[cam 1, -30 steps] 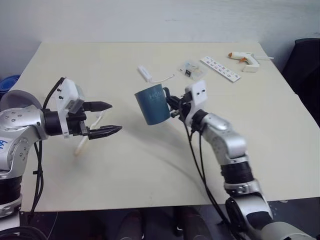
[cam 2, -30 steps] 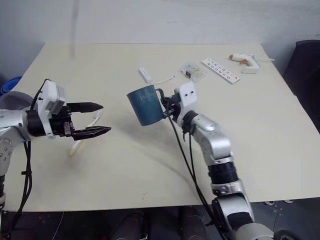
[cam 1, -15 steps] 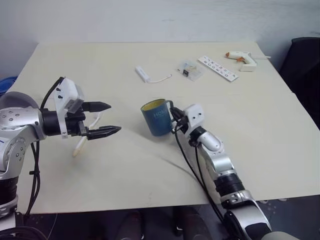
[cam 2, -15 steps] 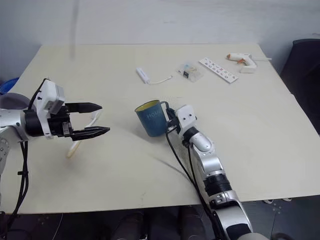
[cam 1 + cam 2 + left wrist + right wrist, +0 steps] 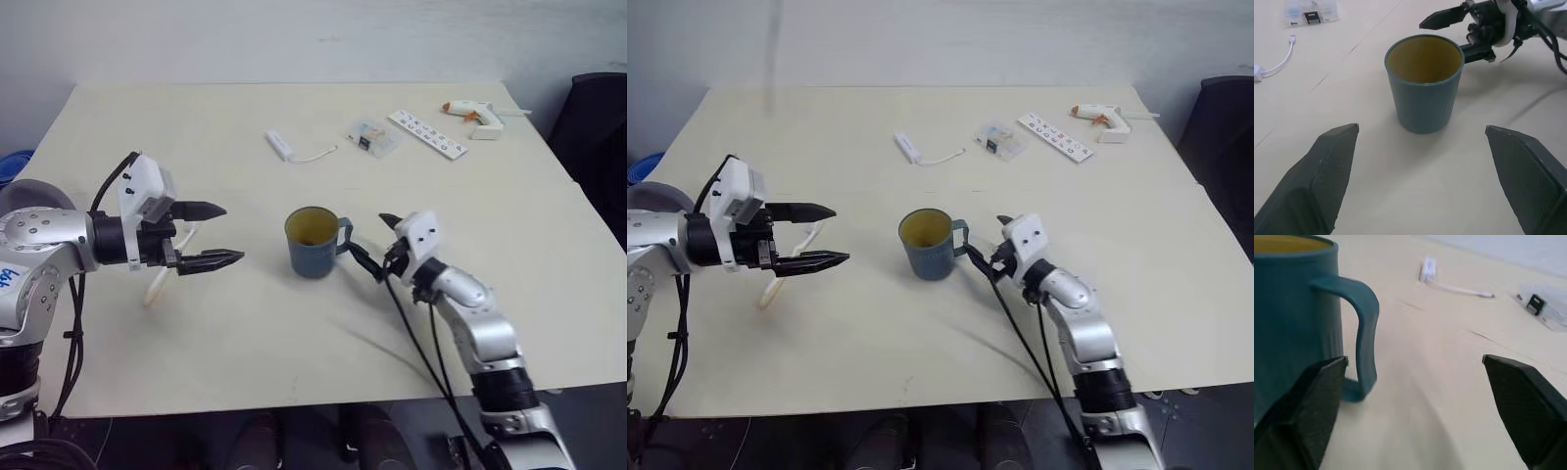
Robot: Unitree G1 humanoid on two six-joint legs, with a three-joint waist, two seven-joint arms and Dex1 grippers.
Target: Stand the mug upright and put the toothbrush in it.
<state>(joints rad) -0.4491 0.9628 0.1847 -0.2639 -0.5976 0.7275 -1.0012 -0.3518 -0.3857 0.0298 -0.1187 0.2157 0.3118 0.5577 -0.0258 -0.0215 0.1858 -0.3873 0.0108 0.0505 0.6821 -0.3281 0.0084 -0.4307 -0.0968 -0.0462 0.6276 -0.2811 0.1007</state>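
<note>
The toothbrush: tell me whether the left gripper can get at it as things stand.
Probably yes. The toothbrush lies flat on the table just under the open left gripper, with nothing on it; the mug stands off to the side.

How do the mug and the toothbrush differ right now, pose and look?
Pose: the mug stands upright on the table, mouth up; the toothbrush lies flat.
Shape and colour: the mug is squat and teal-blue with a yellowish inside; the toothbrush is slim and cream.
Place: the mug is mid-table beside the open right end effector; the toothbrush lies below the open left end effector.
Shared: neither is held.
</note>
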